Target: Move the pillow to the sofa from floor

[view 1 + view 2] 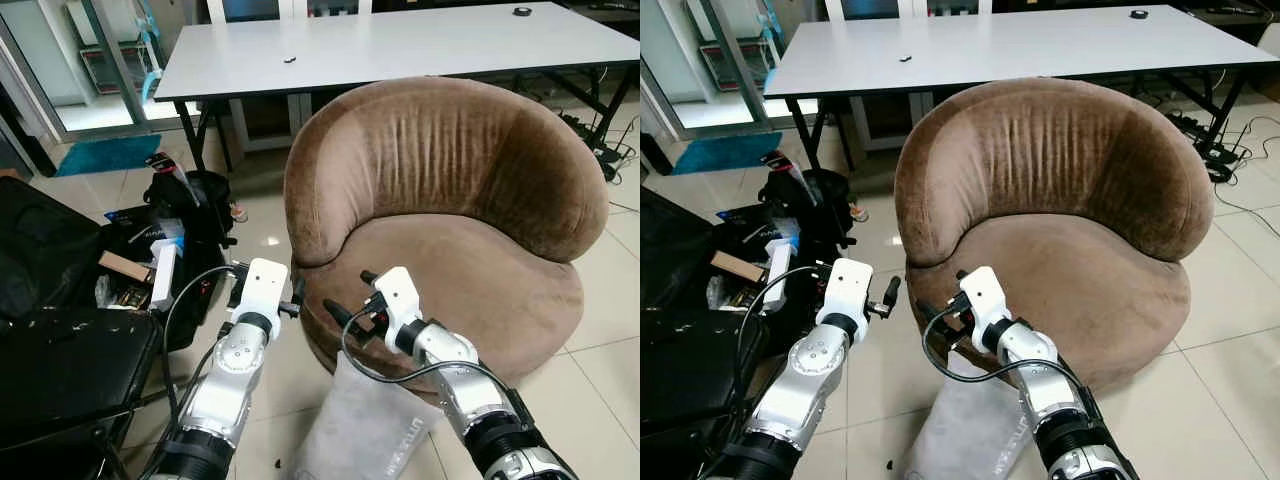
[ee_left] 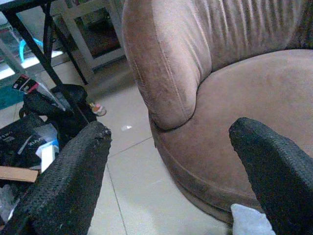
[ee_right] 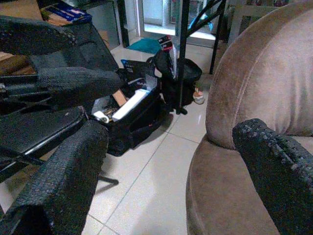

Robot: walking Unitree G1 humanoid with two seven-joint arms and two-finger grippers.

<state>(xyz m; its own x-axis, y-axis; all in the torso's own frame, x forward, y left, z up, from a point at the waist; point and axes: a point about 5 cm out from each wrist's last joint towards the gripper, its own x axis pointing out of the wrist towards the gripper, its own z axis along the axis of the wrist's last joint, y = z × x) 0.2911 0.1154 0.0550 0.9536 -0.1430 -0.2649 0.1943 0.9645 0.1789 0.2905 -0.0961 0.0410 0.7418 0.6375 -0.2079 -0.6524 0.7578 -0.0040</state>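
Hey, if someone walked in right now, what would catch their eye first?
The big round brown sofa chair straight ahead, its seat bare. Just before it both claws hover open, the left claw beside its arm and the right claw at its front edge. Below them a grey pillow lies on the tiled floor.

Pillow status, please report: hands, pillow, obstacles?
Left hand open, right hand open, both raised before brown sofa. Grey pillow on floor beneath the arms, ungrasped. Black bags at left.
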